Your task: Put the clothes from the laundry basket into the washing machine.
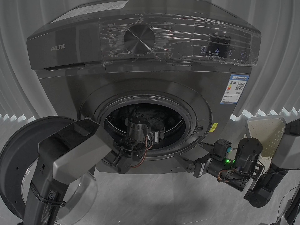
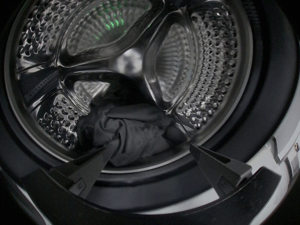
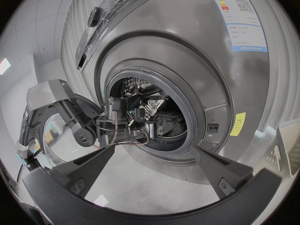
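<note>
The washing machine [image 1: 175,88] stands with its round door [image 1: 18,160] swung open to the left. A bundle of dark clothes [image 2: 134,135] lies at the bottom of the steel drum [image 2: 203,63], also visible through the opening as dark clothes [image 3: 170,122]. My left gripper [image 2: 151,147] is at the drum's mouth, open, with one fingertip [image 2: 107,149] against the cloth. From the head view the left gripper [image 1: 159,133] sits inside the opening. My right gripper [image 3: 151,149] is open and holds nothing. It hangs low in front of the machine, the right gripper [image 1: 187,160] just below the opening.
The white perforated laundry basket [image 1: 265,132] stands at the right beside the machine, its rim [image 3: 290,147] near my right arm. The open door [image 3: 59,141] takes up the room on the left. Grey floor [image 1: 156,197] lies in front, with pleated curtains behind.
</note>
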Controlling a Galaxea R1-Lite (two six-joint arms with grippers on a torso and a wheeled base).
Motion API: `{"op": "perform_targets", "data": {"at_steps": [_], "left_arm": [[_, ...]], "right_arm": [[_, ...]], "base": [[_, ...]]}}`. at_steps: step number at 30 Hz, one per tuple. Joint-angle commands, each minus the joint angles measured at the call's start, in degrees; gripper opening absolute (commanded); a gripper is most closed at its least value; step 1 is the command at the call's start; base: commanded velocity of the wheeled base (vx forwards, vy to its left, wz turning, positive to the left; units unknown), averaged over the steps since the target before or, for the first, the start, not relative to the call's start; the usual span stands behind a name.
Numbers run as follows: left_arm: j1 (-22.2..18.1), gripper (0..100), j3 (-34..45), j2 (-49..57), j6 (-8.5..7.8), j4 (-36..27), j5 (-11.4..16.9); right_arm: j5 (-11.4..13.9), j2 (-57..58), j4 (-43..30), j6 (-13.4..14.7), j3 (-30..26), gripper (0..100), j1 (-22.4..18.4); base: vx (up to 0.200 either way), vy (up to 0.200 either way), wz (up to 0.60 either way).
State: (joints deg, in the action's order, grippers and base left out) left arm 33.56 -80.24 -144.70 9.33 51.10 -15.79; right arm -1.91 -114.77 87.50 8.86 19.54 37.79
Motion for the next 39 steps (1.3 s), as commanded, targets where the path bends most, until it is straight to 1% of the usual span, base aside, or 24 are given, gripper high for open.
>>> {"op": "perform_targets", "data": {"at_steps": [1,6,7,8,9,11,12,13,15,17,18,22,25,26,27,28,30,32,33,37,39], "left_arm": [[2.7,100,14.0,11.9,-0.01,5.1,-0.4],[4.4,100,24.3,18.2,0.08,9.9,-0.4],[4.4,100,24.3,18.2,0.08,9.9,-0.4],[5.2,100,28.2,21.2,0.17,11.8,-0.4],[5.9,100,30.1,22.9,0.43,12.6,-0.5],[7.0,100,33.4,26.2,1.48,13.2,-0.5],[7.5,100,35.5,28.2,2.28,13.5,-0.4],[7.6,100,36.3,29.0,2.45,13.6,-0.4],[9.3,100,41.2,34.1,3.51,14.4,-0.4],[10.8,100,45.5,38.4,3.59,15.3,-0.4],[12.1,100,48.2,41.3,3.33,15.8,-0.4],[15.4,100,54.6,48.9,3.59,15.9,-0.6],[15.4,100,55.7,50.4,3.51,16.0,-0.8],[15.0,100,57.8,53.6,3.51,16.4,-2.5],[14.9,100,57.9,53.6,3.51,16.4,-2.6],[13.7,100,59.2,55.1,3.33,16.9,-3.5],[13.0,100,60.6,56.7,3.15,17.8,-4.0],[12.1,100,61.4,58.0,2.98,18.3,-4.0],[10.6,100,62.4,59.4,2.36,18.4,-4.0],[7.9,100,65.6,62.0,-0.8,18.6,-4.0],[7.1,100,67.0,63.1,-1.59,18.6,-4.0]], "right_arm": [[0.0,0.3,0.0,0.0,0.0,100,-0.1],[0.0,0.6,0.0,0.0,-0.3,100,-0.2],[0.0,0.6,0.0,0.0,-0.3,100,-0.2],[0.0,0.7,0.0,0.0,-0.4,100,-0.2],[0.0,0.9,0.0,0.1,-0.5,100,-0.1],[0.0,2.0,0.0,-0.1,-0.7,100,0.0],[-0.1,2.9,0.0,-0.1,-0.9,100,0.0],[-0.2,3.5,0.0,-0.1,-1.0,100,0.0],[-0.5,5.6,0.0,-0.2,-1.8,100,-0.2],[-0.6,7.4,0.0,-0.2,-2.8,100,-0.3],[-0.6,8.9,0.0,-0.2,-3.5,100,-0.3],[-0.9,12.5,-0.1,-0.2,-3.7,100,-0.4],[-1.1,13.3,-0.1,-0.2,-3.7,100,-0.4],[-2.6,15.5,-0.3,0.1,-5.0,100,-0.4],[-2.8,15.8,-0.3,0.2,-5.3,100,-0.4],[-4.1,18.0,-0.4,0.9,-7.0,100,-0.6],[-4.6,20.6,-0.8,1.1,-8.2,100,-1.0],[-4.6,22.4,-1.0,1.0,-8.8,100,-2.4],[-4.4,23.9,-1.0,0.8,-9.6,100,-3.8],[-4.1,27.8,-1.2,0.5,-10.6,100,-6.9],[-4.1,29.1,-1.2,0.3,-11.5,100,-7.6]], "base": [[0.0,0.0,0.0],[0.0,0.0,0.0],[0.0,0.0,0.0],[0.0,0.0,0.0],[0.0,0.0,0.0],[0.0,0.0,0.0],[0.0,0.0,0.0],[0.0,0.0,0.0],[0.0,0.0,0.0],[0.0,0.0,0.0],[0.0,0.0,0.0],[0.0,0.0,0.0],[0.0,0.0,0.0],[0.0,0.0,0.0],[0.0,0.0,0.0],[0.0,0.0,0.0],[0.0,0.0,0.0],[0.0,0.0,0.0],[0.0,0.0,0.0],[-0.15,0.0,0.0],[-0.2,0.0,0.0]]}}
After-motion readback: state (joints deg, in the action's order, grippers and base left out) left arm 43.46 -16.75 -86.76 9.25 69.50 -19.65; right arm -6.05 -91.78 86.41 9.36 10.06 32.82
